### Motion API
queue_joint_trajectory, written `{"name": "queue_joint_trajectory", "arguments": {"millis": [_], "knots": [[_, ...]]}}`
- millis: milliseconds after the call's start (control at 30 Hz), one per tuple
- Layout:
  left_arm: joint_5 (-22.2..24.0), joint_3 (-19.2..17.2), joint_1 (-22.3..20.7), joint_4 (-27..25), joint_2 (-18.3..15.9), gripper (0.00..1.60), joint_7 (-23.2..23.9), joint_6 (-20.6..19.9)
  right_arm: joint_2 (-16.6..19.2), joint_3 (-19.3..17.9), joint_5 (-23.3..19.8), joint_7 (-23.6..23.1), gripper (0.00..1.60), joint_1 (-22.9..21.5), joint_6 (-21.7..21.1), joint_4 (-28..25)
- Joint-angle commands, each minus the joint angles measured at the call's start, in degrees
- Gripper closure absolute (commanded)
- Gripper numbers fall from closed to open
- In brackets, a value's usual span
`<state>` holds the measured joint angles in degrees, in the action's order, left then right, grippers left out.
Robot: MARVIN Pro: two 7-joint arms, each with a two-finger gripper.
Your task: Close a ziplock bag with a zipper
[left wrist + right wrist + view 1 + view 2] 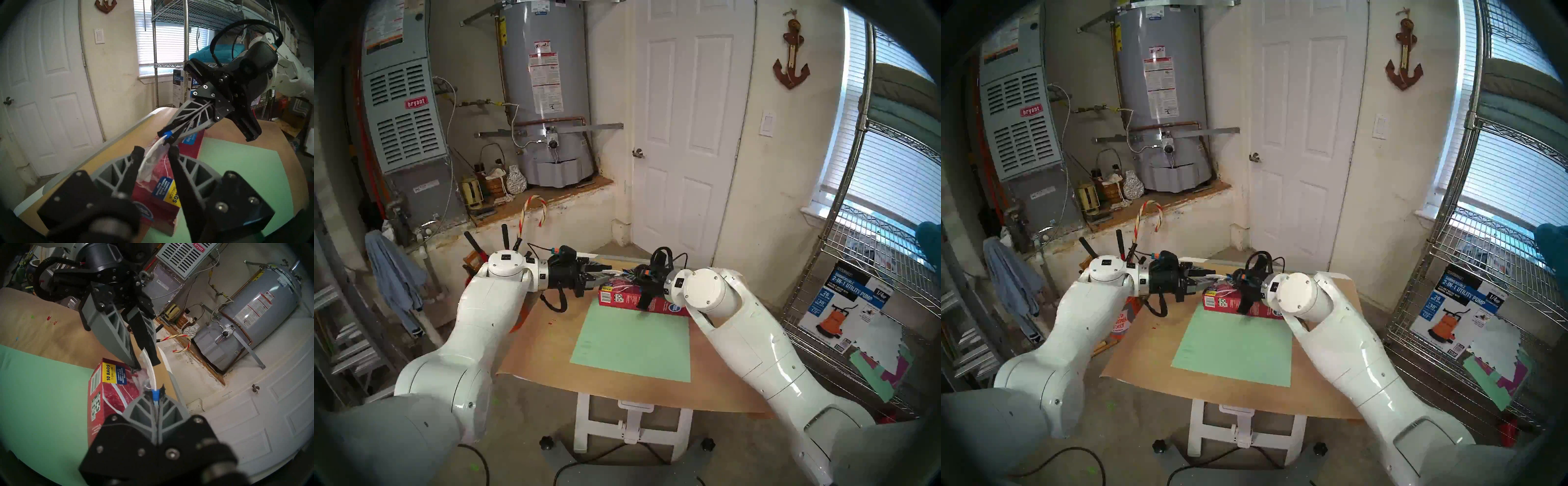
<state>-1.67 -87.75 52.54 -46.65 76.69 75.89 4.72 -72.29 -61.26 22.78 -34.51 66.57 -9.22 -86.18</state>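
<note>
Both arms met over the far side of the brown-topped bench (551, 342), above a red cardboard box of storage bags (158, 200) that lay at the far edge of a pale green sheet (633, 342).

The flat, clear plastic ziplock bag with a whitish top band (149, 157) was held in the air just above the red box, its band running from one end effector to the other. The clear body hung down toward the box top; whether it touched the box could not be told.

Right end effector (155, 392): fingers pressed together, pinching the small blue plastic zipper slider (156, 394) on its white track. In the left wrist view the slider (167, 134) sat right at those fingertips.

Left end effector (155, 150): fingers spread, standing on either side of the whitish band. In the right wrist view (147, 366) the band passed up between the two fingers with a visible gap on at least one side, so no firm pinch on the bag was seen. One finger (119, 338) reached down close to the corner of the red box.

The two end effectors were near each other, tips apart, with a short arc of the band between them.
</note>
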Motion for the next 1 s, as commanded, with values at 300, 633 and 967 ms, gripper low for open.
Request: {"name": "queue_joint_trajectory", "arguments": {"millis": [300, 633, 967], "knots": [[-0.1, -0.1, -1.1, -0.1, 0.4, 0.99, -0.5, 0.3, -0.7, -0.2, -0.2, 0.0, 1.6, -1.0, 0.4, -1.1], [-0.2, 0.0, -1.5, 0.6, 0.4, 1.6, 0.0, 0.5, -0.8, -0.3, -0.1, 0.1, 1.6, -1.0, 0.6, -1.0], [0.3, -1.3, -1.3, -0.7, 0.4, 1.6, -1.2, 2.2, -0.4, 0.5, 1.5, 0.6, 1.6, -1.0, 1.3, -0.9]]}}
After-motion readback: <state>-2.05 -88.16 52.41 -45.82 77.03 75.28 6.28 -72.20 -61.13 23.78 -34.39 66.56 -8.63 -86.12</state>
